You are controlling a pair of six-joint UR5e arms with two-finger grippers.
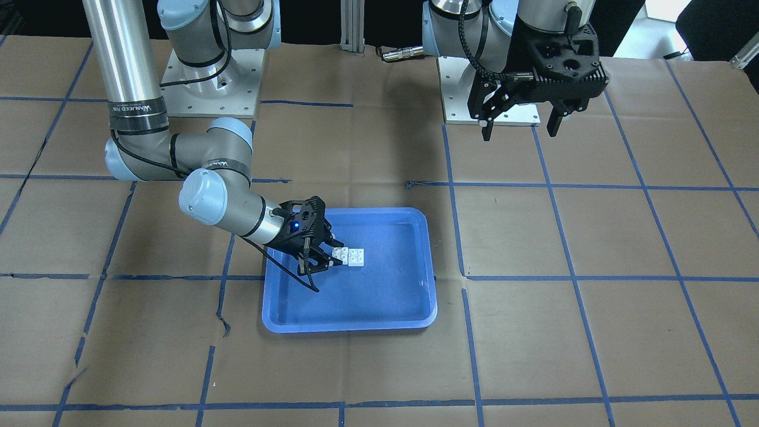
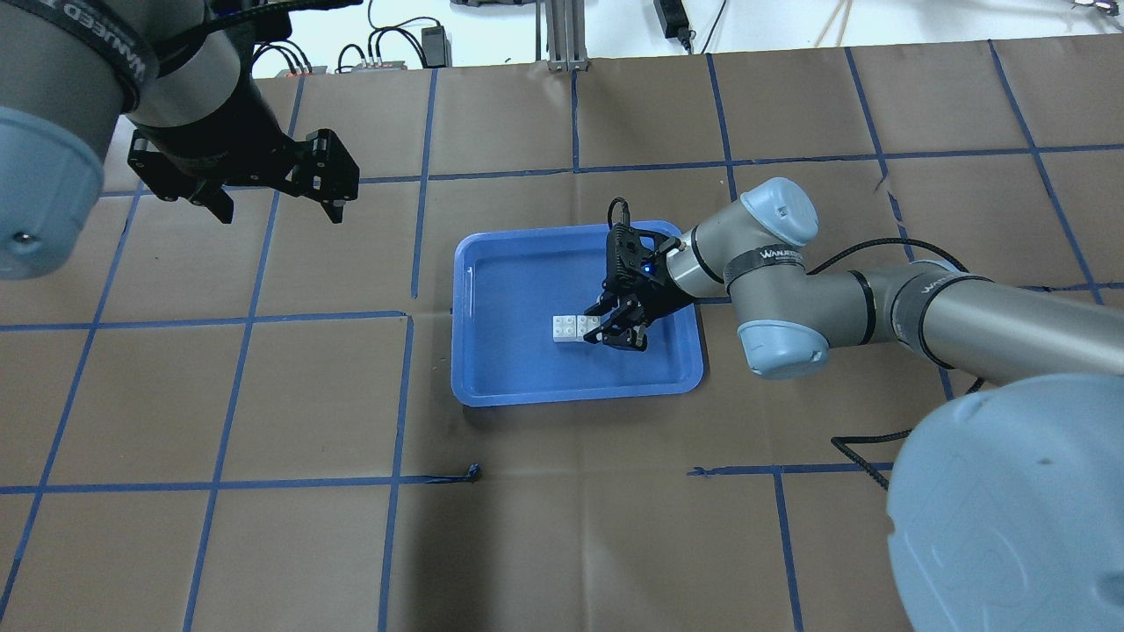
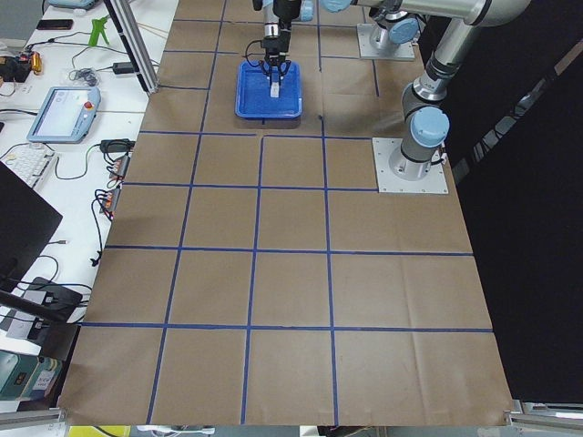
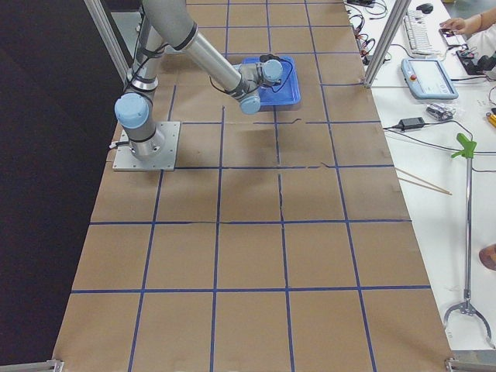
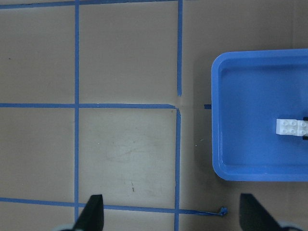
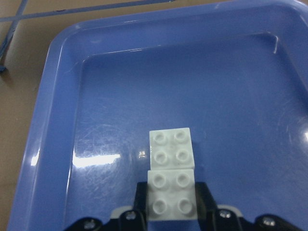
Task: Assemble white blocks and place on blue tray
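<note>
Right now your right pincer [image 2: 617,333] sits low inside the blue tray [image 6: 53,120], clenched on the nearer of the two white blocks [image 6: 172,163]; its pads press that block's two sides. The blocks lie flush, edge to edge, studs up, on the tray floor near its middle. They look side by side, not stacked, and I can't tell whether they are truly joined.

I'd judge you're at the assembly-or-release step. If they count as joined, let go and lift straight up so the pads don't drag the pair. If not, raise the held block and press it squarely onto the other's studs.

Your left pincer [image 2: 279,209] hangs released above the counter [image 2: 307,395], well apart from the tray, so it's no obstacle. Only the tray's raised rim limits a low sideways exit.
</note>
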